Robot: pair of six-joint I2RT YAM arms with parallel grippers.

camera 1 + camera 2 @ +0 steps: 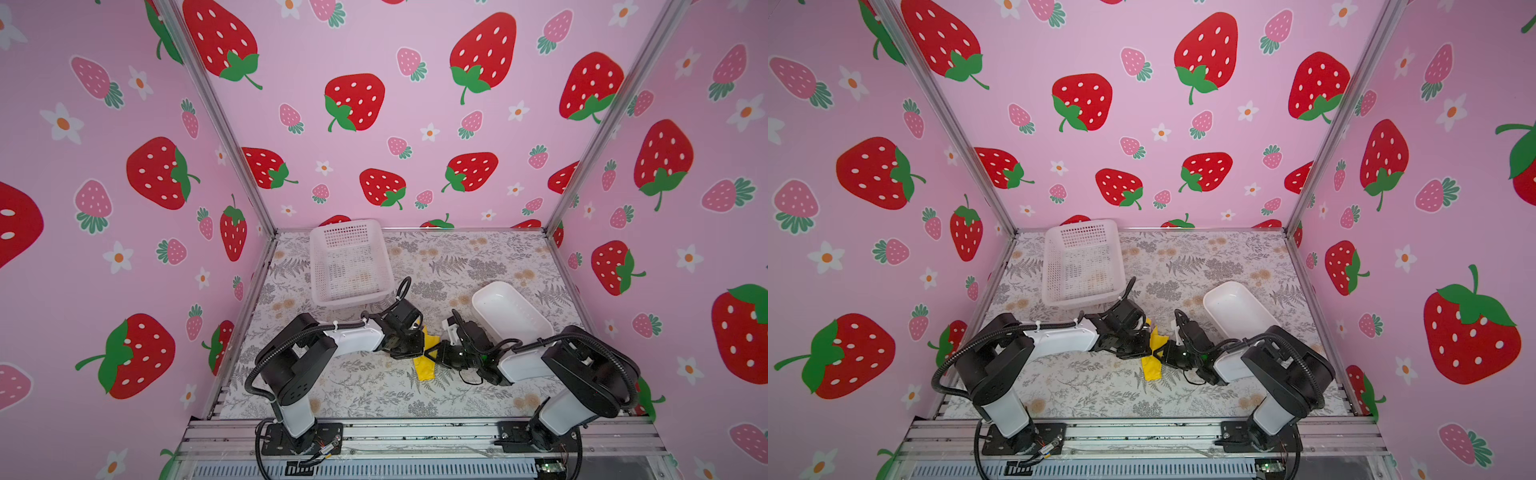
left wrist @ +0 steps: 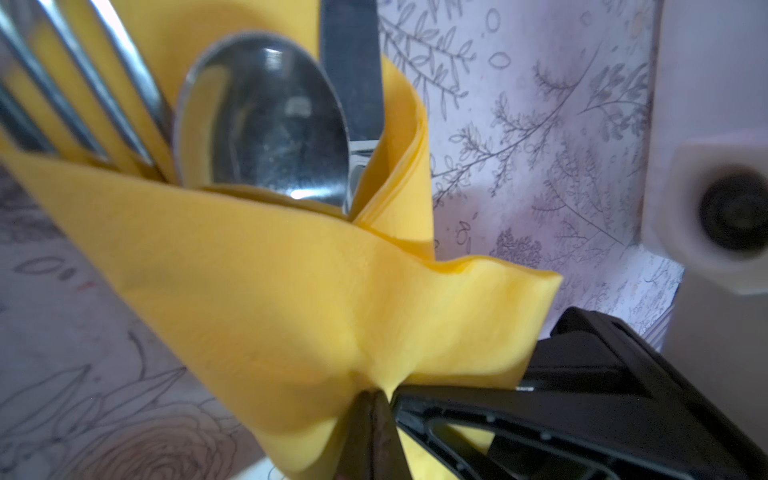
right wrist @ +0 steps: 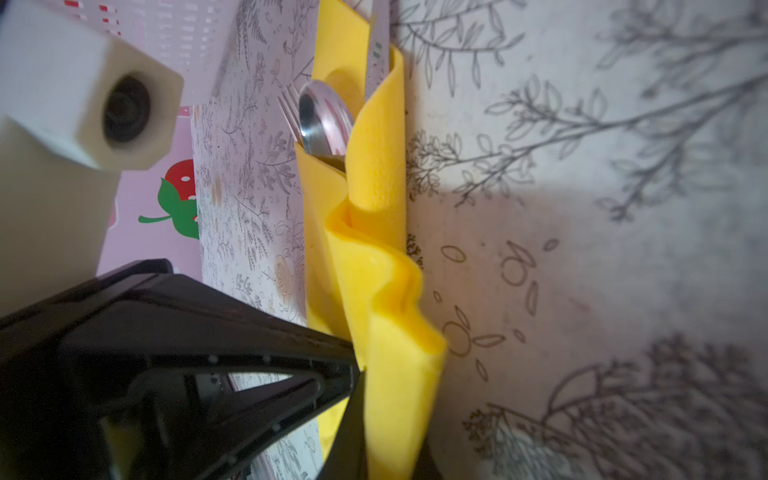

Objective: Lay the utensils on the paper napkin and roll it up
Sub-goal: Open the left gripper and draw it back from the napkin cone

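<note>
The yellow paper napkin (image 1: 424, 368) (image 1: 1152, 368) lies partly folded round the utensils at the middle front of the table, between both grippers. Out of its open end stick the fork (image 2: 83, 91), the spoon (image 2: 266, 120) and the knife (image 2: 353, 62); the spoon (image 3: 324, 120) also shows in the right wrist view. My left gripper (image 1: 419, 353) (image 2: 374, 409) is shut, pinching a bunched fold of the napkin (image 2: 291, 299). My right gripper (image 1: 431, 356) (image 3: 376, 436) is shut on a napkin (image 3: 390, 332) edge, tip to tip with the left one.
A white mesh basket (image 1: 320, 270) stands at the back left. A white oblong tray (image 1: 511, 316) sits at the right, close behind my right arm. The floral table cover (image 1: 374, 395) shows in front of the napkin.
</note>
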